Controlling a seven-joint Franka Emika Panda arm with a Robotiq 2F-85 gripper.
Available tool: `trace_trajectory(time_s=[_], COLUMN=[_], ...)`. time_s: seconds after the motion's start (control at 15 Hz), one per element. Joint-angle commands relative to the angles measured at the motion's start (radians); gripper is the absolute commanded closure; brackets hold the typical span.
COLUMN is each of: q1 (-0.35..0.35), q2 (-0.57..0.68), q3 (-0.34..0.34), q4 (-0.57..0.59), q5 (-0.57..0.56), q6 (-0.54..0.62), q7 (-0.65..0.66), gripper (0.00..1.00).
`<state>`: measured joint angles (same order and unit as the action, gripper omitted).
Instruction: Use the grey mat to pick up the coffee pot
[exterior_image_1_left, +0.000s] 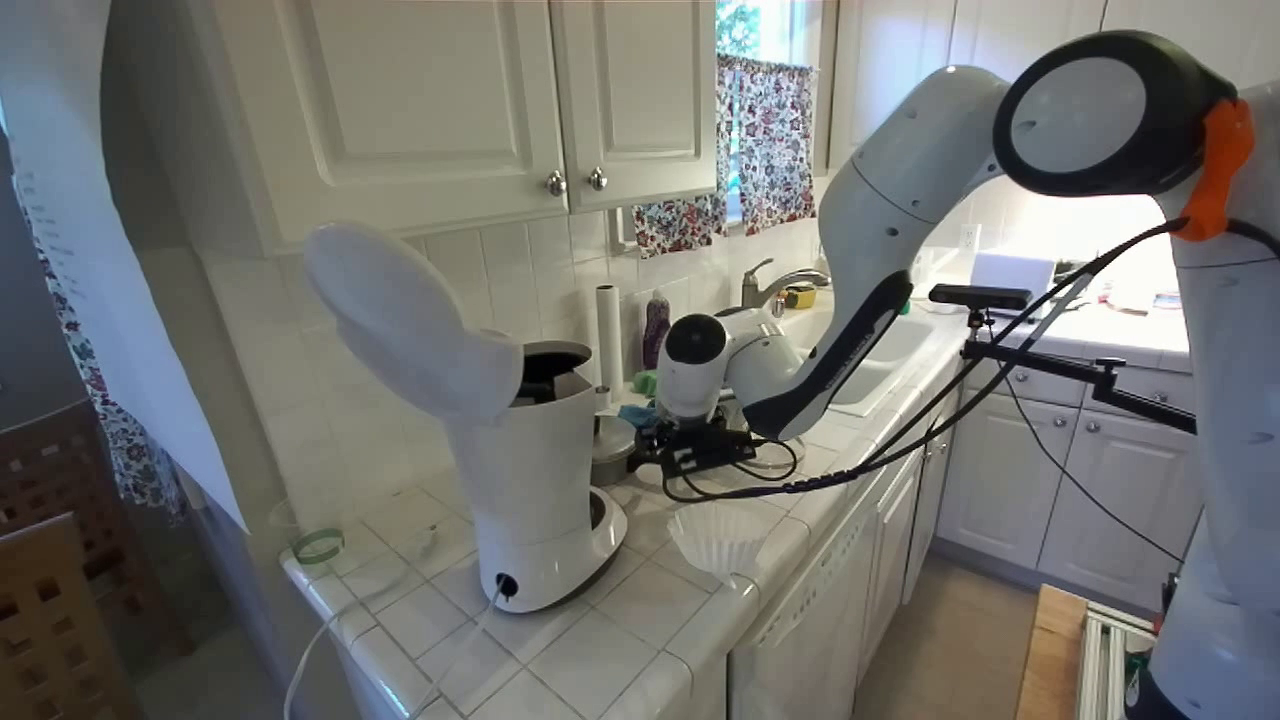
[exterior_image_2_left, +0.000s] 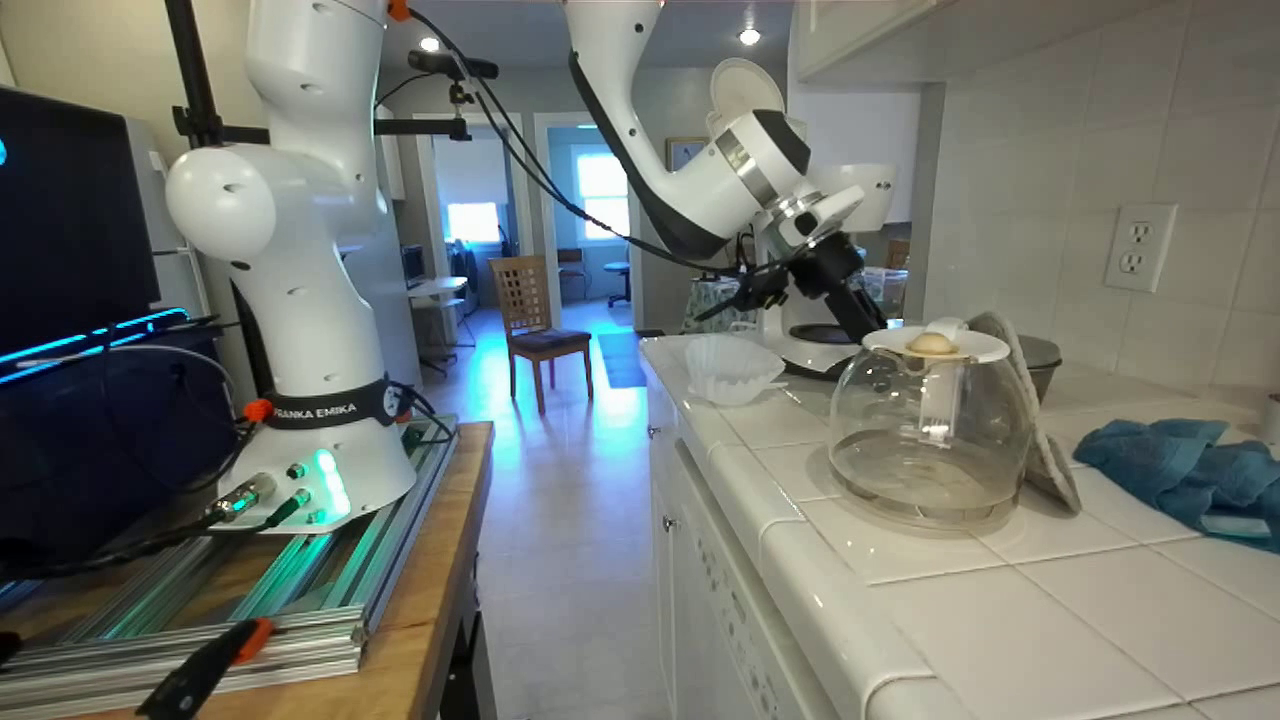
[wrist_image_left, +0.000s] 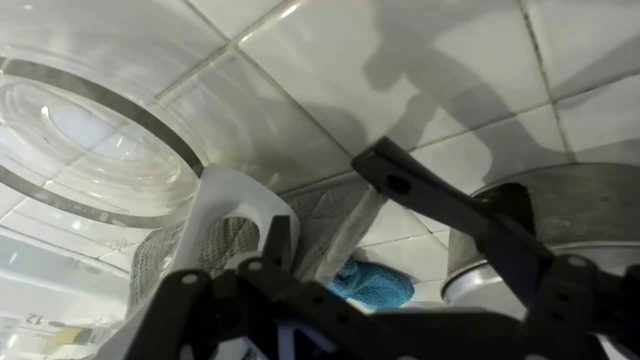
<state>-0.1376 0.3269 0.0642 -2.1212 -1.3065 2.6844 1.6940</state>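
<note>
The coffee pot (exterior_image_2_left: 925, 450) is a clear glass jug with a white lid and white handle, upright on the tiled counter in an exterior view. In the wrist view its glass (wrist_image_left: 100, 135) fills the left side. The grey mat (exterior_image_2_left: 1045, 455) leans against the pot's handle side. In the wrist view the mat (wrist_image_left: 325, 205) shows behind the handle. My gripper (wrist_image_left: 327, 195) is open above the mat, whose rolled edge shows between the fingers. One finger overlaps the white handle in view; contact is unclear. In an exterior view the gripper (exterior_image_2_left: 868, 320) points down behind the pot's lid.
The tall white coffee machine (exterior_image_1_left: 540, 500) stands with its lid raised. A paper filter (exterior_image_2_left: 730, 370) sits by the counter's front edge. A metal pot (wrist_image_left: 585, 205) is beside the gripper. A blue cloth (exterior_image_2_left: 1185, 465) lies behind the mat. The sink (exterior_image_1_left: 885, 345) is farther along.
</note>
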Motion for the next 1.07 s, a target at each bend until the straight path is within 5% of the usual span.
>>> trace_trajectory(time_s=[0.0,0.4,1.0], q1=[0.04,0.125,0.175], q2=[-0.089,-0.206,-0.342], q3=[-0.006,-0.023,-0.019], q4=[-0.077,-0.116,-0.112], q5=[0.236,0.479,0.443], q6=[-0.032,-0.232,-0.514], q7=[-0.211,-0.432,-0.389], gripper=[0.0,0.0,0.0])
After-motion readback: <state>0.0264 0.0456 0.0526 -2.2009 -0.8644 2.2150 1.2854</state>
